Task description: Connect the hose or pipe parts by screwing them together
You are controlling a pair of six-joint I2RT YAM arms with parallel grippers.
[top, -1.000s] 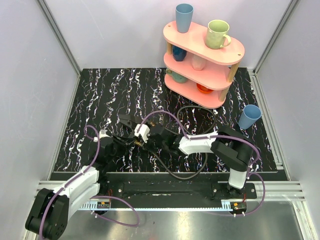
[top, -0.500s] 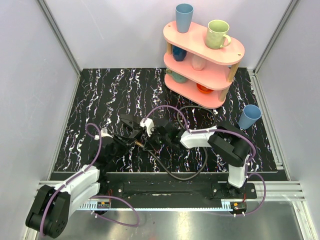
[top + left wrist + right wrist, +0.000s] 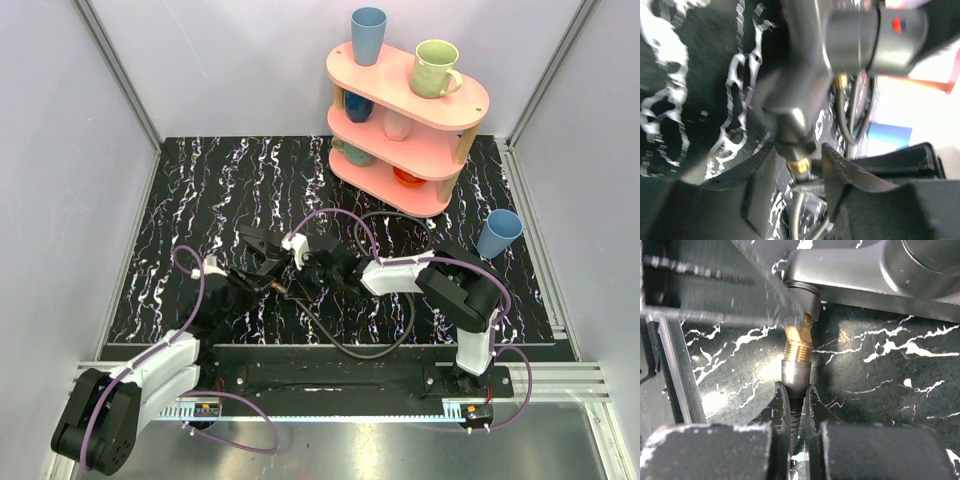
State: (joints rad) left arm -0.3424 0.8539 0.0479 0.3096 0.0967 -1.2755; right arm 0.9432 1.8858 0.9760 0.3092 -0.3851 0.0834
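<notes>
Right claw (image 3: 794, 390) was pinched shut on the hose (image 3: 794, 412) just behind its collar, above the worktop (image 3: 880, 390). Beyond it, the brass fitting (image 3: 798, 345) met the angular piece (image 3: 850, 275). Left claw (image 3: 800, 152) stood part-open, flanking that joint, seemingly clear of it. Judged: hose light, limp, twist-prone. Grip the rigid collar or angular body, never the threads.

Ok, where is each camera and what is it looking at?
Top: above and behind the arms, looking down at the mat; both arms show, with the left gripper and right gripper.
Left wrist: on the left arm, looking along its fingers at the brass fitting.
Right wrist: on the right arm, looking along its fingers, shut on the hose.
Both wrist views share that fitting.
</notes>
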